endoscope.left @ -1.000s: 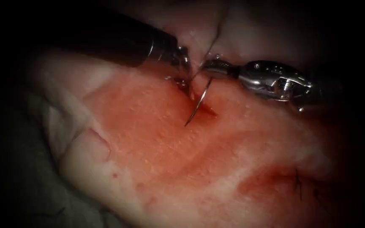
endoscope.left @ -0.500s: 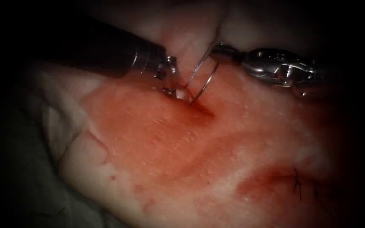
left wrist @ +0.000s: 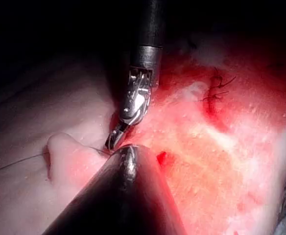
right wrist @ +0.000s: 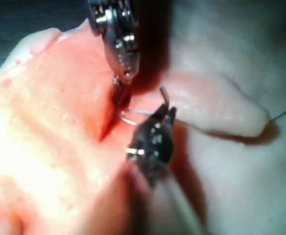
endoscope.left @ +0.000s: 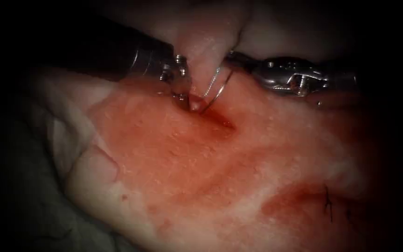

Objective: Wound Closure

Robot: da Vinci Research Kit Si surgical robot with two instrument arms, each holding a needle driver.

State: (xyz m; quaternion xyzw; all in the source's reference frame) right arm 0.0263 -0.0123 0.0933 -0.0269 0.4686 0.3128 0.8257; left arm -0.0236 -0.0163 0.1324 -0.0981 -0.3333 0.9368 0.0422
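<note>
Needle has swung into the cut, right gripper pinching its tail; left gripper pinching tissue.

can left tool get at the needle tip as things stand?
Probably not. The needle is held near its tail by the right tool; its tip is buried in the tissue at the cut, and the left tool grips the tissue there.

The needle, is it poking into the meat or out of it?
In. The needle curves from the right tool down into the tissue at the cut, beside the left tool.
</note>
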